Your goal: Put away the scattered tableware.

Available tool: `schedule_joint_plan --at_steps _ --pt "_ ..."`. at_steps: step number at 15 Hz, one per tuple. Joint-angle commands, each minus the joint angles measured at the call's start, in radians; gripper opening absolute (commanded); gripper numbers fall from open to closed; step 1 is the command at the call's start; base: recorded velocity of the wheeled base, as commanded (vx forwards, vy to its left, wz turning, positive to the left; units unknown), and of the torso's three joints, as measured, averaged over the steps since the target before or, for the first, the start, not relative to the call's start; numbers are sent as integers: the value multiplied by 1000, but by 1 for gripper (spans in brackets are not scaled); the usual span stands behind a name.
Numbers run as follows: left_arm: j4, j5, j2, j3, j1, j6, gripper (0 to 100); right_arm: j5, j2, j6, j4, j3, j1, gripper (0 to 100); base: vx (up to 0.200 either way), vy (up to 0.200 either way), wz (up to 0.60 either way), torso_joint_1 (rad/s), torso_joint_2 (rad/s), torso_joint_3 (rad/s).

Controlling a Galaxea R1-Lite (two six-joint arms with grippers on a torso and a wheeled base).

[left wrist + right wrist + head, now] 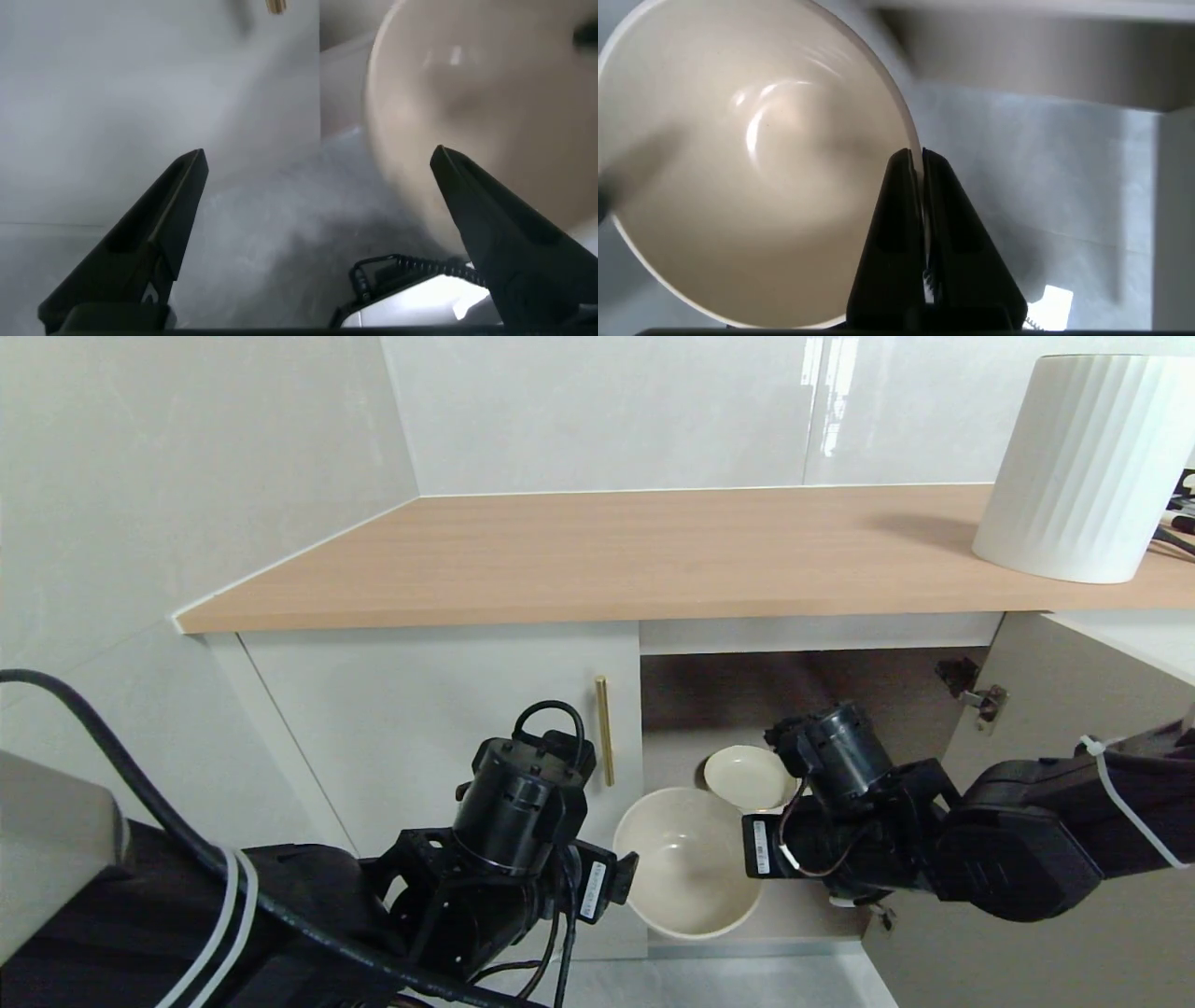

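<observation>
Right gripper is clamped on the rim of the big cream bowl, one finger inside the wall, one outside. The right wrist view is the one that makes that pinch plain. In the head view the bowl sits lower centre of the frame, at the mouth of the open cupboard, and I can't tell if it's resting on anything.

Left gripper is spread wide with nothing in it. The bowl is just beside one fingertip, not touching as far as I can see.

Writing: there's a white sticker on the left gripper and another sticker on the right one. The print on both is too small to read.

The head view adds a smaller cream dish deeper in the cupboard, just above the bowl in frame. There's also the shut door with a gold handle centre-left, the wooden counter across the middle, and a white ribbed container upper right.
</observation>
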Motion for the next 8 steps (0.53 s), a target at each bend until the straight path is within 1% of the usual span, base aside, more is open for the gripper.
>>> schedule_joint_plan --at_steps 1,3,5,8 --pt "-1 0 -19 0 -1 0 100 -3 28 1 -2 -30 -79 0 0 0 0 0 0 0" --pt "-1 0 -14 2 1 0 100 -25 77 8 -2 -76 -138 0 0 0 0 0 0 0" --pt "-1 0 -16 2 -1 0 100 -58 117 40 -3 -111 -167 0 0 0 0 0 0 0" --pt "-1 0 -16 2 -1 0 100 -62 157 61 -3 -156 -201 0 0 0 0 0 0 0"
